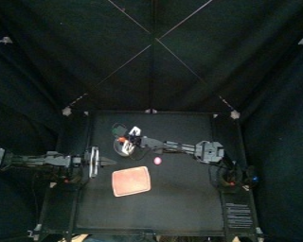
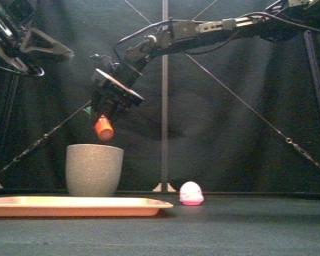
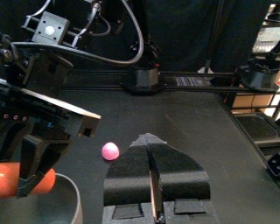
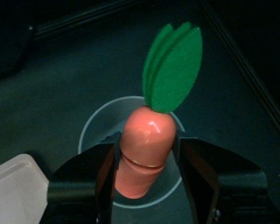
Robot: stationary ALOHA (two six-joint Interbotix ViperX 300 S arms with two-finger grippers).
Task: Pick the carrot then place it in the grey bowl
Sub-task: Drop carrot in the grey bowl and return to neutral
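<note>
lying nearly level, the carrot is clamped by the right gripper, straight above the grey bowl. left gripper rests closed near the bowl.

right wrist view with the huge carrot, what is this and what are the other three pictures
This is a robot with two arms at a black table. One picture looks down from above, one looks level from the table's front edge, and two come from cameras on the wrists, so the carrot looks huge there. The right arm has its jaws shut on the orange carrot, holding it above a tall grey cup. On the table lie a flat pink tray and a small pink toy. The left arm hangs at the left, jaws shut and empty.
</note>
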